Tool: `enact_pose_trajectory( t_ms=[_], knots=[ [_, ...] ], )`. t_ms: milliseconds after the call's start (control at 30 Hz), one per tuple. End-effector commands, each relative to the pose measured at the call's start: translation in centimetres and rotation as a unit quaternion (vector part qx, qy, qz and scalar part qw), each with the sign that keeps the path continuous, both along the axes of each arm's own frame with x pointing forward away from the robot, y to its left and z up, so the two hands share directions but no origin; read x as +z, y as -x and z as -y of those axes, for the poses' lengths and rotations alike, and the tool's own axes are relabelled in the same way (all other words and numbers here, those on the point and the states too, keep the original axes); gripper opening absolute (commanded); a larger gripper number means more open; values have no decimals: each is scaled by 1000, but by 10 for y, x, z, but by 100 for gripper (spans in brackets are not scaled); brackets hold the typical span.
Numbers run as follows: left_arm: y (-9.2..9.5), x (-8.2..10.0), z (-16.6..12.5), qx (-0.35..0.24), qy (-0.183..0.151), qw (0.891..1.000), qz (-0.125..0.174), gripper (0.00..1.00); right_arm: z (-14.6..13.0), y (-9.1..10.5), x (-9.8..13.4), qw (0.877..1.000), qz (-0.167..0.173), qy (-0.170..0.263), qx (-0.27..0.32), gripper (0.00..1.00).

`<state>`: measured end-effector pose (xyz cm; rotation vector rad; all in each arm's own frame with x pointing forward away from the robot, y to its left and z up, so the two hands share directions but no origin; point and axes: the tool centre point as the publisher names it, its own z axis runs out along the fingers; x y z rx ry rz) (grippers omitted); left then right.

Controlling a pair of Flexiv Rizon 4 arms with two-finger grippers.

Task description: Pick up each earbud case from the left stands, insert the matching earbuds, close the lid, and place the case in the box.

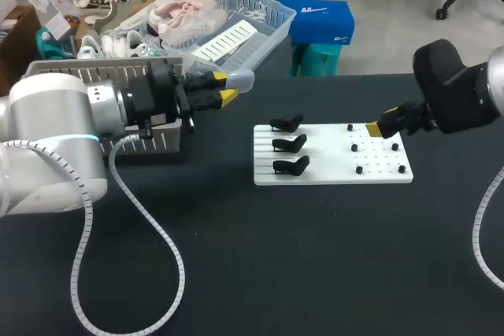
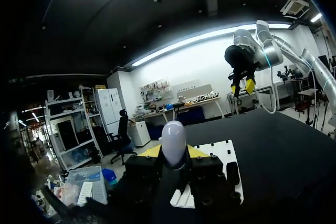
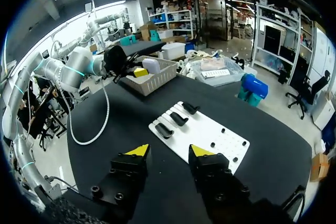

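My left gripper (image 1: 226, 89) is shut on a pale, rounded earbud case (image 1: 241, 79), held in the air left of the white board (image 1: 331, 174). The left wrist view shows the case (image 2: 174, 141) upright between the yellow fingertips (image 2: 151, 151). Three black stands (image 1: 290, 144) on the board's left part carry nothing. Several small black pegs (image 1: 355, 147) sit on its right part. My right gripper (image 1: 381, 128) hovers open over the board's far right corner with nothing in it. In the right wrist view this gripper (image 3: 170, 151) is above the near side of the board (image 3: 210, 137).
A grey slotted box (image 1: 161, 142) stands on the table under and behind my left arm, also seen as the grey box (image 3: 155, 80). A clear basket (image 1: 260, 17) of shoes lies at the far edge. Bare black tabletop spreads in front of the board.
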<state>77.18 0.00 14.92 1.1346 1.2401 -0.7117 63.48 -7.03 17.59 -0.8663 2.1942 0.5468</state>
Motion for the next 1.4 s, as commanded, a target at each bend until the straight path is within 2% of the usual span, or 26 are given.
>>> enact_pose_trajectory(
  t_ms=[33, 333, 400, 433, 467, 733, 1000, 1200, 1400],
  knots=[
    [2, 6, -18, 35, 4, 999, 5, 0, 2, 0, -5, 999, 32, -32, -8, 44],
    [-9, 1, -57, 90, -2, 996, -2, 0, 0, -10, -8, 999, 35, -25, 0, 44],
    [-10, 0, -64, 97, -4, 995, -5, 0, 1, -12, -8, 999, 33, -25, 0, 48],
    [-11, -1, -68, 102, -6, 995, -7, 0, 1, -12, -8, 999, 33, -25, 0, 88],
    [-11, -2, -70, 106, -6, 994, -7, 0, 1, -12, -8, 999, 33, -25, 0, 100],
    [-23, -10, -94, 133, -18, 991, -14, 0, 1, -12, -8, 999, 33, -25, 0, 100],
    [-30, -27, -119, 171, 1, 985, -25, 0, 1, -12, -8, 999, 33, -25, 0, 100],
    [-36, -47, -144, 207, -10, 978, -34, 0, 1, -12, -8, 999, 33, -25, 0, 100],
    [-48, -50, -164, 223, -21, 974, -37, 0, 1, -12, -8, 999, 33, -25, 0, 100]
  ],
)
